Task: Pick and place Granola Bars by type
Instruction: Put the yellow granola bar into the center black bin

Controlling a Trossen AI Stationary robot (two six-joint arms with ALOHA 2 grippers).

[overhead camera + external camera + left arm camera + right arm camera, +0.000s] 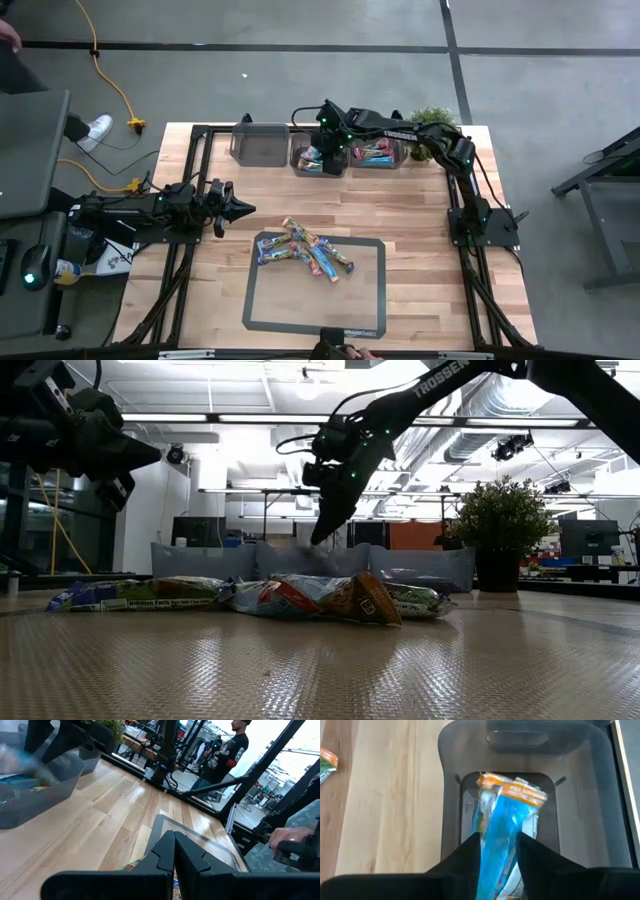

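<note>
**Blue foil over the middle bin**

Shiny foil is what everything here comes down to. Nearest the table's front edge, a loose heap of Granola Bars (305, 250) lies inside the grey taped rectangle (250, 300), wrappers overlapping and angled across one another. They look light, thin and slick. The crimped ends should crumple under pressure, so a pinch across the flat middle of a bar seems the safest hold, taken from one lying on top of the heap.

Further back on its own side, the left gripper (240, 208) waits above bare wood just beside the heap, fingers pressed together on nothing.

At the far edge stand three clear grey bins. The right gripper (497, 852) hangs over the middle bin (308, 158), with a bright blue bar (502, 827) roughly level just below its fingertips. The fingers have let go of it. More bars already lie on that bin's floor, and the right-hand bin (378, 152) holds pinkish ones. The left-hand bin (258, 142) shows none.

Only the two wrist views reveal the blue bar. From overhead the arm covers it, and the low view shows just the dark fingertips pointing downward behind the heap, above the bins' rims.
</note>
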